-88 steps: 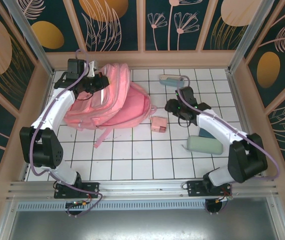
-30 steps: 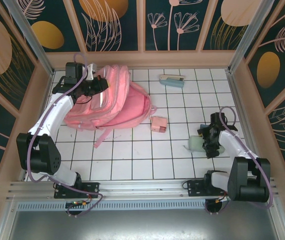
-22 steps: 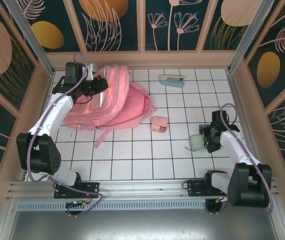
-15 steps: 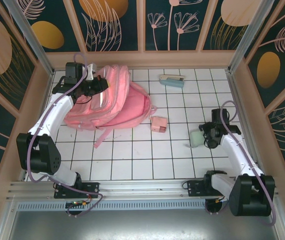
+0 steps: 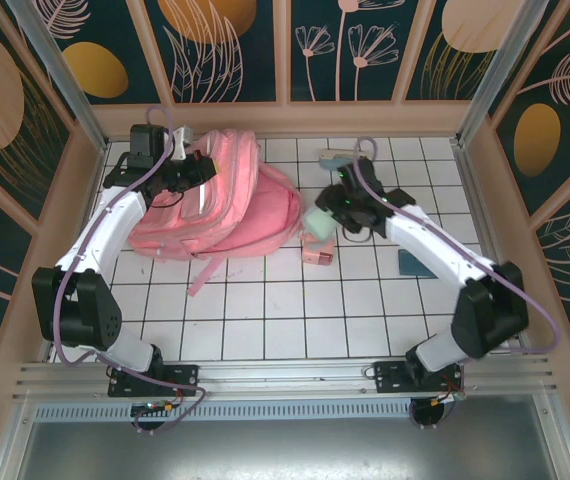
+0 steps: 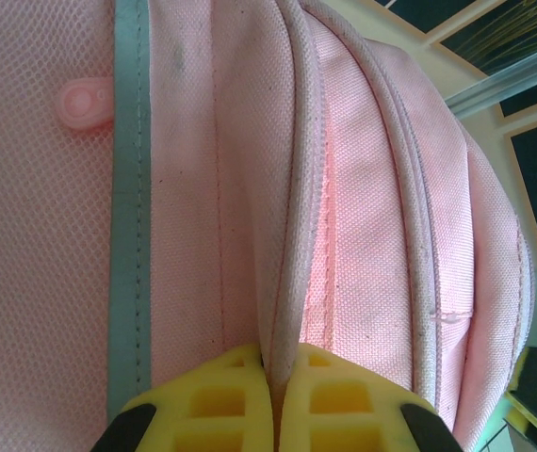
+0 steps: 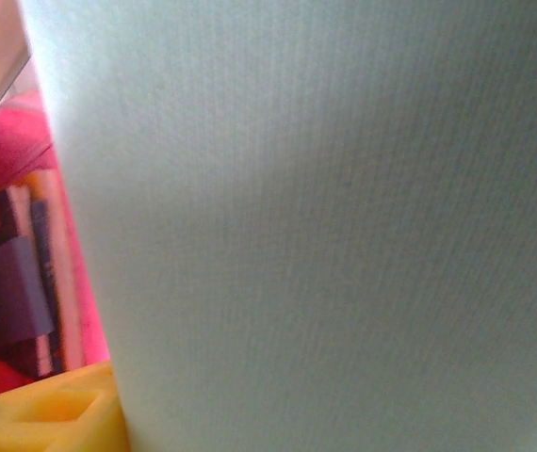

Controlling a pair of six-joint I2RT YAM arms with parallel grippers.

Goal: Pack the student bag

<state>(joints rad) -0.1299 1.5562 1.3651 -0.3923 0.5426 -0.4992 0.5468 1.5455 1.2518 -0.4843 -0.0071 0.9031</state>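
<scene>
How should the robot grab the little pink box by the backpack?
Probably straight down from above, pinching the little pink box across its flat sides. It sits blocky on the tiles beside the student bag; the pale green case in the right gripper hangs over it.

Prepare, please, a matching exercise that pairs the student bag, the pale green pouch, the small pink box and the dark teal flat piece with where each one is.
Things
1. student bag
2. pale green pouch
3. small pink box
4. dark teal flat piece

Places or states
A. lying alone on the tiles at the right side
B. held in the right claw
C. a fold of it pinched by the left claw
D. on the tiles mid-table, partly hidden behind the pouch

Pairs: 1-C, 2-B, 3-D, 4-A
</scene>
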